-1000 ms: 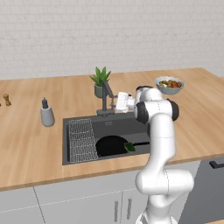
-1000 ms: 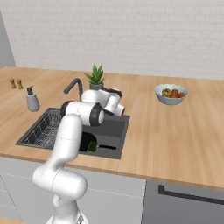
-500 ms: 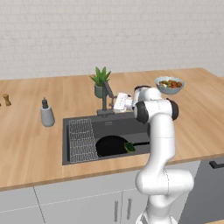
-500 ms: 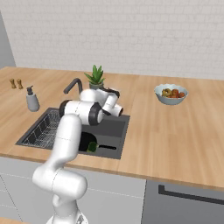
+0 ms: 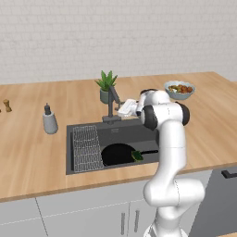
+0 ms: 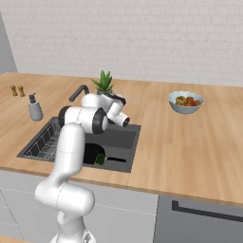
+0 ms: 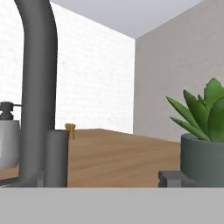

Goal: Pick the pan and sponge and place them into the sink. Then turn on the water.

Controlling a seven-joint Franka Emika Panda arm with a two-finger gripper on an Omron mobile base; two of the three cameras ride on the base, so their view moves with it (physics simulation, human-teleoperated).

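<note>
1. Since the earlier picture, the gripper [image 5: 119,109] has come closer to the faucet [image 5: 112,101]; whether its fingers are open or closed, I cannot tell.
2. Inside the sink [image 5: 121,134] lies the pan [image 5: 116,154], and the sponge [image 5: 137,156] rests on the pan's right edge.
3. Behind the faucet stands a plant pot [image 7: 204,158].

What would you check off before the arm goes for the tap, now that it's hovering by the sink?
1. Pan inside the sink: ok.
2. Sponge in the sink, at the pan's edge: ok.
3. Water running from the faucet: not ok, no stream visible.
4. Gripper close beside the faucet: ok.
5. Fingers free of any object: ok, nothing held; how wide they stand: cannot tell.
6. Potted plant behind the faucet, clear of the hand: cannot tell.
</note>
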